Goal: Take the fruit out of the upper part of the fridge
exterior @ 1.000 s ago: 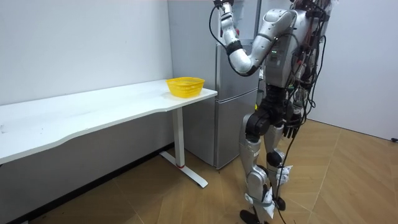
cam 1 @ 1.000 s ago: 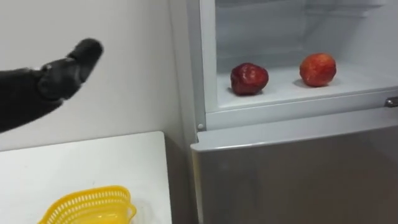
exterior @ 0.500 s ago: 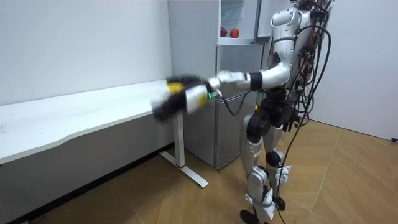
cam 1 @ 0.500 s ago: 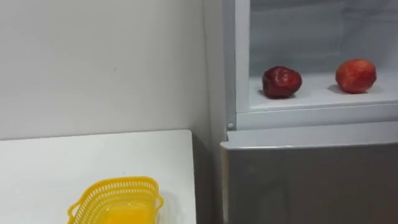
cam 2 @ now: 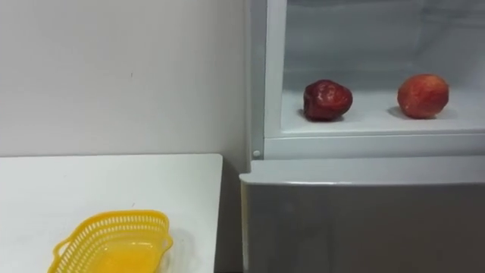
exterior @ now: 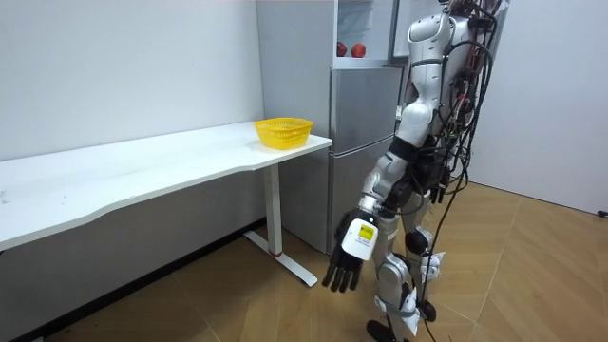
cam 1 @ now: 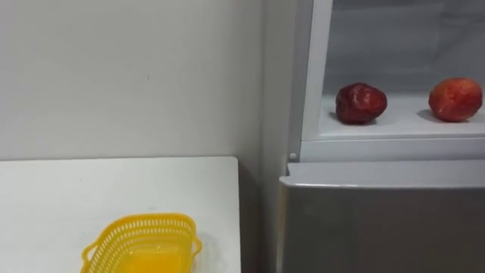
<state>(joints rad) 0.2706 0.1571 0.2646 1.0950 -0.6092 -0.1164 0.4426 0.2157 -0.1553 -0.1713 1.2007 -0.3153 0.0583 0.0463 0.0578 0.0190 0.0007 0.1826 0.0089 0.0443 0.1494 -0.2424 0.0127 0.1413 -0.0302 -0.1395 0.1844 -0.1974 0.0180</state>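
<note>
**Two apples on the open upper fridge shelf, left hand hanging low**

A dark red apple (cam 1: 361,103) and a lighter red-orange apple (cam 1: 455,99) sit apart on the white shelf (cam 1: 394,126) of the open upper compartment of the grey fridge (cam 1: 379,224), the dark one to the left. Both are roundish, with no clear long axis, and I cannot tell which way their stems point. A yellow plastic mesh basket (cam 1: 142,243) stands on the white table (cam 1: 68,189) beside the fridge. The robot stands before the fridge. Its left hand (exterior: 354,245) hangs low by the legs, fingers straight, spread and pointing down, holding nothing. The right hand (exterior: 437,193) shows behind the hip, and I cannot tell its state.
</note>
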